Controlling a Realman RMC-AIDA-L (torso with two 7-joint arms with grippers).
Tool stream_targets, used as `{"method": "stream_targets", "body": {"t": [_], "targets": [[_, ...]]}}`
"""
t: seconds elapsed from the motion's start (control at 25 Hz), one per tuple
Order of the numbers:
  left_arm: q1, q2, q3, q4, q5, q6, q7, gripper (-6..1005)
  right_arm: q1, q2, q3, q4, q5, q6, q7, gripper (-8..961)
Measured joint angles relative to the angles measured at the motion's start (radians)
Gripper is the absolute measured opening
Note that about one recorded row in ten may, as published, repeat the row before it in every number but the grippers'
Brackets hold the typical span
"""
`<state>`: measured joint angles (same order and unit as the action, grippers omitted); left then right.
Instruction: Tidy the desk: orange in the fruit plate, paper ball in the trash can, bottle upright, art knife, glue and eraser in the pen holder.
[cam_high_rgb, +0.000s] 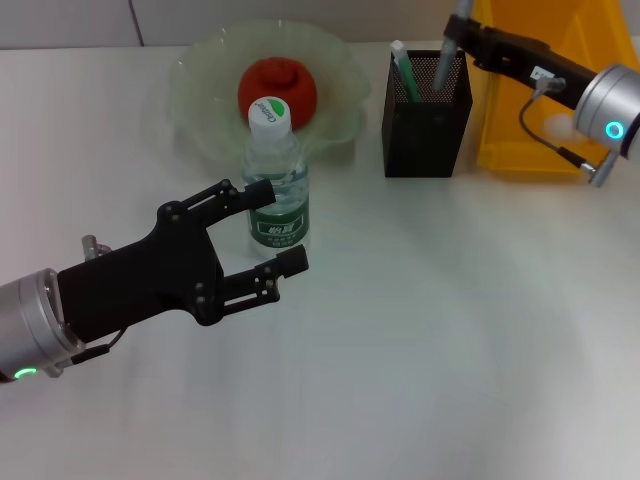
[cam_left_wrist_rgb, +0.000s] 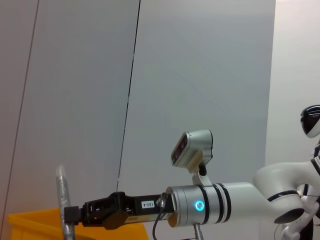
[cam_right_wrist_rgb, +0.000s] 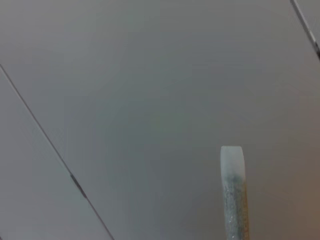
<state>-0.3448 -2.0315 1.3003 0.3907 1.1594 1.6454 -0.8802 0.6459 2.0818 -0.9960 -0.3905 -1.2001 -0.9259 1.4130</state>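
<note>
Two jaws of the left gripper (cam_high_rgb: 268, 225) are spread just beside the upright bottle (cam_high_rgb: 276, 186), which could be tipped by a careless retreat. Farther off, the glue (cam_high_rgb: 446, 48), pinched by the right gripper (cam_high_rgb: 462, 35), is lowered into the pen holder (cam_high_rgb: 426, 118); misalignment could topple it.

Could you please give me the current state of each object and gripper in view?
orange: in the fruit plate.
bottle: upright on the desk.
art knife: standing in the pen holder.
glue: held upright over the pen holder.
right gripper: shut on the glue.
left gripper: open beside the bottle.
trash can: upright.
</note>
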Motion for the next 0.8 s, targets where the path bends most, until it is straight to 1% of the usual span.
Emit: {"method": "stream_targets", "body": {"t": [0.28, 0.44, 0.48, 0.52, 0.56, 0.68, 0.72, 0.8], "targets": [[0.01, 0.001, 0.001, 0.0, -0.002, 0.002, 0.0, 799, 0.006, -0.001, -0.013, 0.014, -0.009, -0.007, 0.011, 166], [0.013, 0.002, 0.0, 0.0, -0.003, 0.004, 0.0, 799, -0.006, -0.002, -0.019, 0.01, -0.01, -0.025, 0.023, 260], [0.016, 0.002, -0.009, 0.001, -0.003, 0.011, 0.0, 799, -0.014, -0.003, -0.019, 0.005, -0.01, -0.048, 0.034, 284], [0.016, 0.002, -0.009, 0.001, -0.003, 0.011, 0.0, 799, -0.027, -0.007, -0.02, -0.005, -0.013, -0.083, 0.049, 307], [0.016, 0.002, -0.009, 0.001, -0.003, 0.011, 0.0, 799, -0.046, -0.015, -0.018, -0.025, -0.019, -0.135, 0.073, 330], [0.022, 0.002, -0.028, 0.001, -0.003, 0.024, -0.001, 799, -0.127, -0.037, -0.009, -0.13, -0.06, -0.316, 0.127, 401], [0.043, 0.02, -0.069, 0.001, 0.003, 0.088, -0.015, 799, -0.168, -0.043, -0.006, -0.182, -0.076, -0.397, 0.14, 433], [0.05, 0.037, -0.067, 0.003, 0.01, 0.108, -0.033, 799, -0.253, -0.058, 0.008, -0.282, -0.113, -0.56, 0.148, 498]]}}
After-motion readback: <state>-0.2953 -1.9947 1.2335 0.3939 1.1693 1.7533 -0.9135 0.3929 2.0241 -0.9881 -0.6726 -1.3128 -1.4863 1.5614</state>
